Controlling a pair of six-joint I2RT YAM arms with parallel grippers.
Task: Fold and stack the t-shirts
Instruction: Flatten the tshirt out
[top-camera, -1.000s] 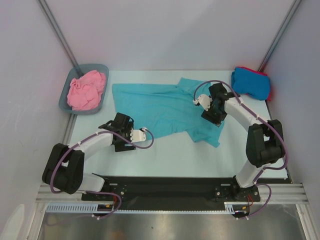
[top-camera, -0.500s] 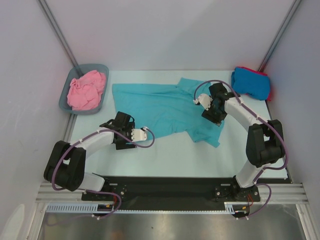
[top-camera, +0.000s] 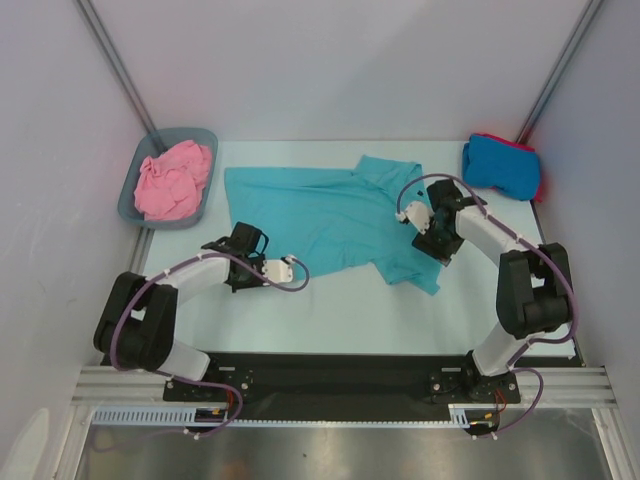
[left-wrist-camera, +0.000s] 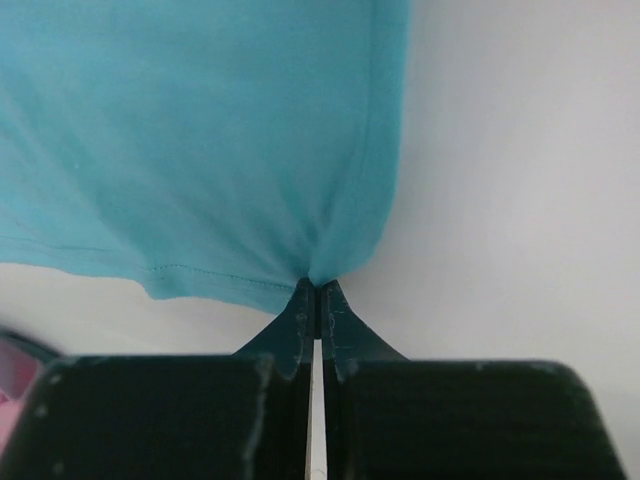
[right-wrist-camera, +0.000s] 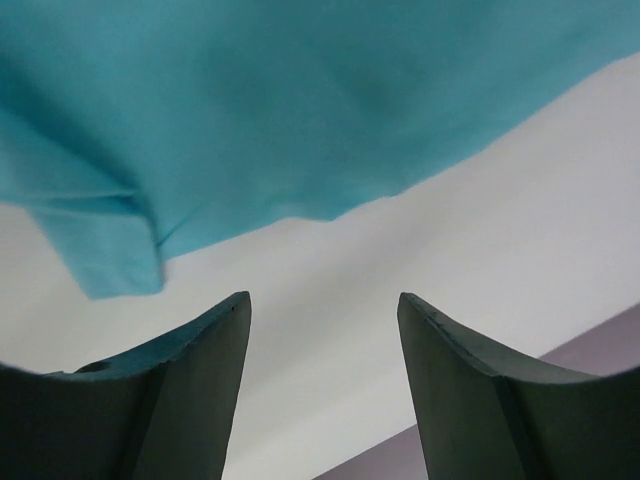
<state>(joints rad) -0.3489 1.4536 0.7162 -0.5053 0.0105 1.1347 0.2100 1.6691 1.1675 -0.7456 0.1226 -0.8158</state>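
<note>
Left tool (left-wrist-camera: 317, 289) is clamping the teal shirt (top-camera: 310, 205) at its near-left corner.
The teal shirt is lying spread on the counter (top-camera: 350, 310); right tool (right-wrist-camera: 322, 300) is hovering over its right edge, jaws apart.

Pale walls (top-camera: 330, 70) enclose a white table (top-camera: 340, 312) — evenly lit, perhaps from overhead.

My top camera looks steeply down on the whole worktop (top-camera: 330, 315) from high on the near side of the teal t-shirt (top-camera: 310, 210). Both wrist cameras sit very close, looking along their jaws at that shirt's edges; all three views share it.
</note>
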